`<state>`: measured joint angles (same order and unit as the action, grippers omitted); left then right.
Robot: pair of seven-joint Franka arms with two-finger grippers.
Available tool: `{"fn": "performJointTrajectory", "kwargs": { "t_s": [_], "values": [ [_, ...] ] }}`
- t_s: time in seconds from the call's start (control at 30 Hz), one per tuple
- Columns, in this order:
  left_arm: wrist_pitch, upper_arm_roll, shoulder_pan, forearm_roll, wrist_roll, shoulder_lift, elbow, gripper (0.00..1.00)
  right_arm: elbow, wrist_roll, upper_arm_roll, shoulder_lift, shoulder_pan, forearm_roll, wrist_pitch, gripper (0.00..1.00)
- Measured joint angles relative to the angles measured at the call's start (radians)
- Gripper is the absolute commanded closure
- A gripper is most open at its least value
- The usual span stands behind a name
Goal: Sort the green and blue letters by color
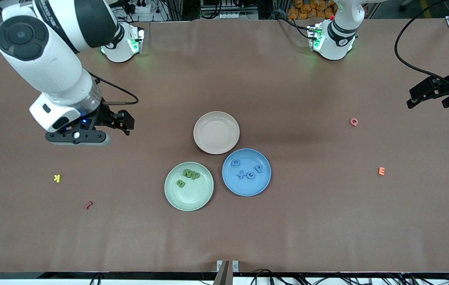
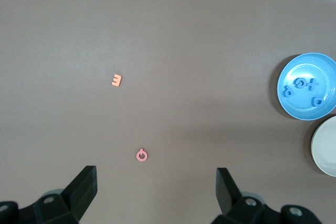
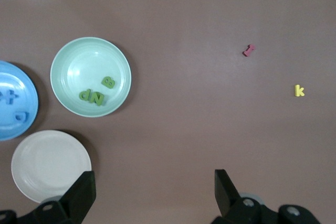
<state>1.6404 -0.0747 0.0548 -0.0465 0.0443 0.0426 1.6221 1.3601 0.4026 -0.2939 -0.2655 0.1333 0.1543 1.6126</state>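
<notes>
Both hands wide open, nothing held.

Right hand (image 1: pixel 123 122) hangs over bare tabletop (image 1: pixel 287 221) toward the right arm's end. Fingers (image 3: pixel 81 195) spread, empty gap between them. Arm is moving. Off toward the table's middle from this hand: three plates clustered.

Left hand (image 1: pixel 430 97) hangs over the left arm's end of the tabletop, at the edge of the front view. Fingers (image 2: pixel 84 187) equally spread, nothing between. Parked.

Green letters (image 1: pixel 188 176): all in the green plate (image 1: pixel 177 198), bunched together, a B sitting slightly apart from the N/P clump. Right wrist view shows the same group (image 3: pixel 94 93) in that plate (image 3: pixel 73 56). Can't count more than three or four pieces clearly.

Blue letters (image 1: pixel 247 170): all in the blue plate (image 1: pixel 248 190), which touches or nearly touches the green plate, on the side toward the left hand. Left wrist view shows four pieces (image 2: pixel 302 87) in it (image 2: pixel 294 108).

Beige plate (image 1: pixel 216 132): empty, just beside both, farther from the front camera.

Strays on tabletop:
- pink Q (image 1: pixel 353 122) and orange E (image 1: pixel 381 171), near the left hand, well apart from plates
- yellow K (image 1: pixel 57 178) and small red piece (image 1: pixel 88 205), near the right hand, both nearer the front camera than the spot it hangs over
</notes>
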Motion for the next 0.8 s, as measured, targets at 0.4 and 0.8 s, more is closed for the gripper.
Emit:
{"fn": "performJointTrajectory", "kwargs": {
  "t_s": [0.4, 0.8],
  "values": [
    [-0.001, -0.001, 0.000, 0.000, 0.000, 0.000, -0.006, 0.00, 0.012, -0.172, 0.080, 0.080, -0.040, -0.110, -0.037, 0.00],
    [-0.001, -0.008, -0.002, 0.015, 0.000, 0.000, -0.006, 0.00, 0.077, -0.223, 0.165, 0.149, -0.050, -0.174, -0.037, 0.00]
  ]
}}
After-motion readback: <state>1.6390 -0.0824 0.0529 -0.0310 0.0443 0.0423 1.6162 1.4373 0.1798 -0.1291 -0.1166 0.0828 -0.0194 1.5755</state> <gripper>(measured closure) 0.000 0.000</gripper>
